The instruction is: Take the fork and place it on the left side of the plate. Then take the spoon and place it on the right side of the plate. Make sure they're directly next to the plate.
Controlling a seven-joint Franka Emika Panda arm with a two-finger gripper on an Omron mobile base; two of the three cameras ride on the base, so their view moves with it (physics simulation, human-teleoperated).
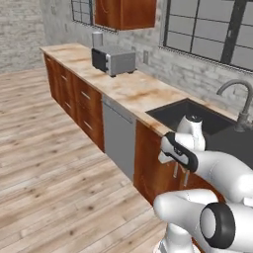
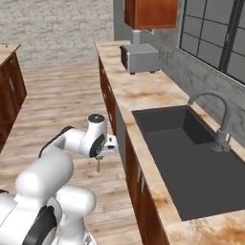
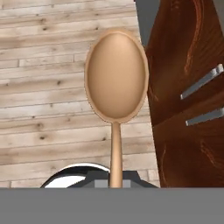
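Note:
My gripper [image 2: 99, 158] hangs low in front of the cabinet fronts, beside the counter edge, pointing down at the floor. It is shut on the handle of the spoon [image 3: 116, 76], whose brown oval bowl faces the hand camera with the wooden floor behind it. From the right base camera the spoon [image 2: 98, 166] shows as a small brown sliver dangling under the hand. The fork and the plate are out of view.
A light stone counter [image 2: 143, 91] runs along the wall with a dark sink [image 2: 184, 153], a faucet [image 2: 221, 129] and a toaster [image 1: 113, 60]. Brown cabinet doors with silver handles [image 3: 201, 83] stand close on the gripper's right. Open wooden floor [image 1: 44, 163] lies to the left.

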